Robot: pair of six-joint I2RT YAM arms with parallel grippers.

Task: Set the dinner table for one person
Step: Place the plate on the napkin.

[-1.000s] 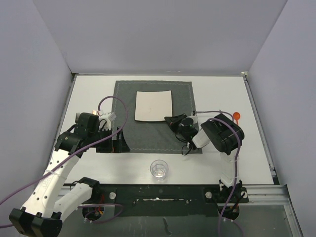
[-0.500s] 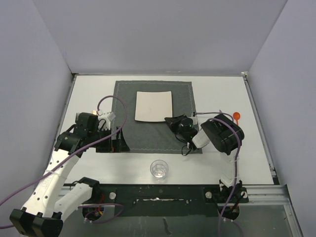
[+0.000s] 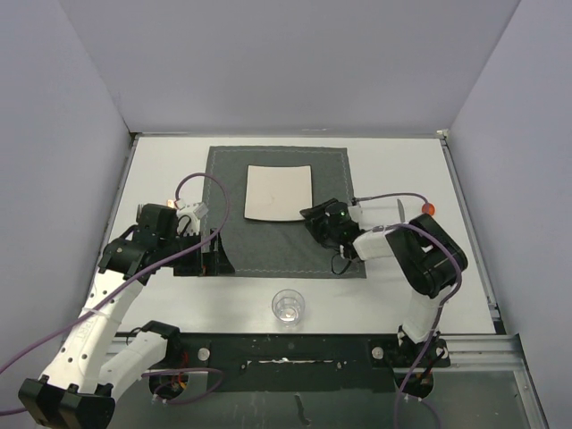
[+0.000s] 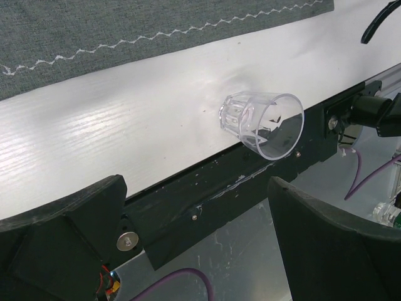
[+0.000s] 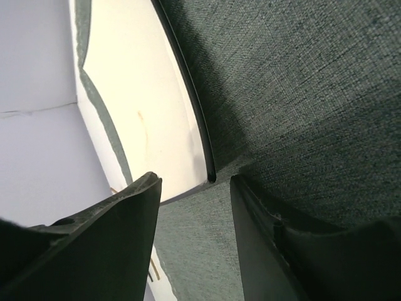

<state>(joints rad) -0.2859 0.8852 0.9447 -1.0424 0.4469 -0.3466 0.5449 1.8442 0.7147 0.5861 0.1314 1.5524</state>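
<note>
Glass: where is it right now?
In the top view the glass stands on the table near its front edge, about centre, just clear of the placemat.

- We see a large, flat, white rectangular desk (image 3: 402, 170) filling the middle of the overhead view.
- We see thin metal edging along its sides.
- Close up, its surface shows faint grain.

White sq plate (image 3: 279, 191) on grey mat (image 3: 228, 179), R gripper (image 3: 311, 217) at its near-right corner; clear glass (image 3: 288, 305) on table (image 3: 393, 170)
</note>
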